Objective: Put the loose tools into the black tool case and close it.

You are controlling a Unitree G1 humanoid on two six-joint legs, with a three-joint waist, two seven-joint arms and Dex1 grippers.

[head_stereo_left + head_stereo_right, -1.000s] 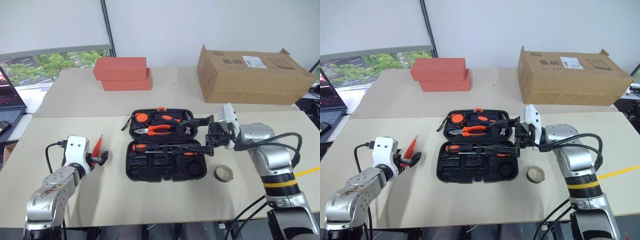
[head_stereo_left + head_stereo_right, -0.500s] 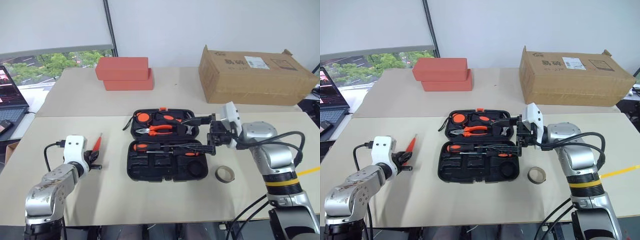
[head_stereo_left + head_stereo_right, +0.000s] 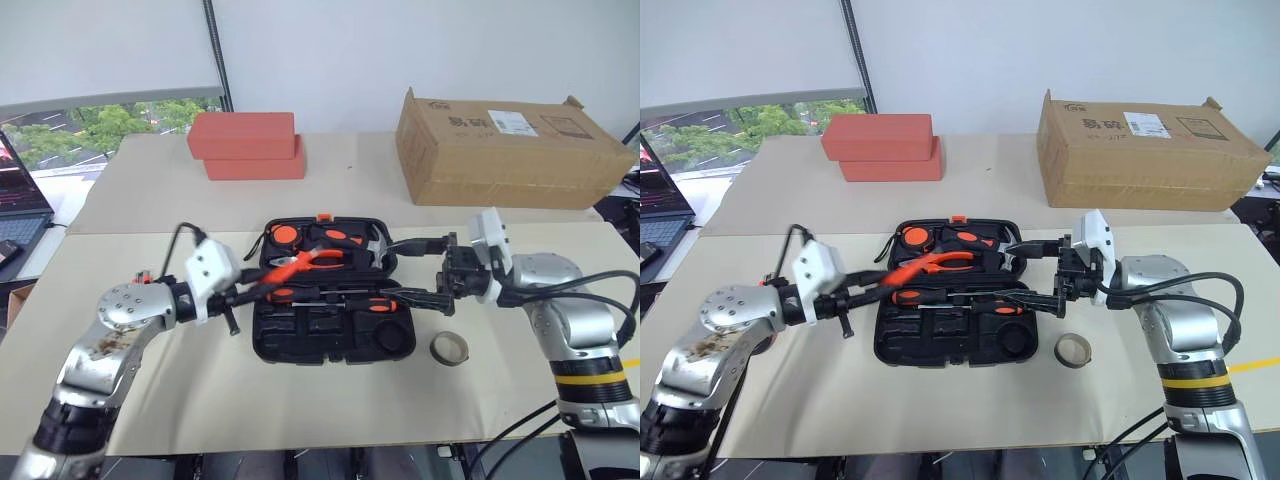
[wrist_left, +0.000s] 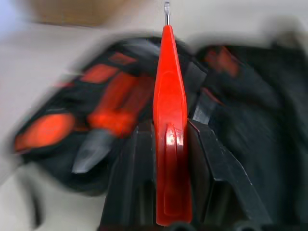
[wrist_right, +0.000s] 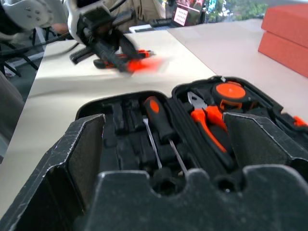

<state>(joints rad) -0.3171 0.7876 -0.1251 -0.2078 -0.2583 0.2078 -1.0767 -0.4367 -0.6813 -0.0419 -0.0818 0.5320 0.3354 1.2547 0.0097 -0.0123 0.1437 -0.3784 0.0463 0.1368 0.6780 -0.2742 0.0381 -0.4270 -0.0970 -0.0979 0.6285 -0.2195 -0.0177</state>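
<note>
The black tool case (image 3: pixel 330 300) is lying open and flat on the desk (image 3: pixel 300 400), its shaped recesses facing up. A screwdriver with a black-orange handle (image 3: pixel 300 293) is sitting in a recess across the case's middle. The slim orange pen-like tool (image 4: pixel 169 130) is being pinched between the left end effector's (image 3: pixel 245 293) fingers, its metal tip pointing over the case. The small dark tape roll (image 3: pixel 448 347) is lying flat on the desk just beside the case.

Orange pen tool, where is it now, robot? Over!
Left gripper shut on slim orange pen-like tool, over open black tool case. Right gripper open, empty. Tape roll loose on table.
</note>
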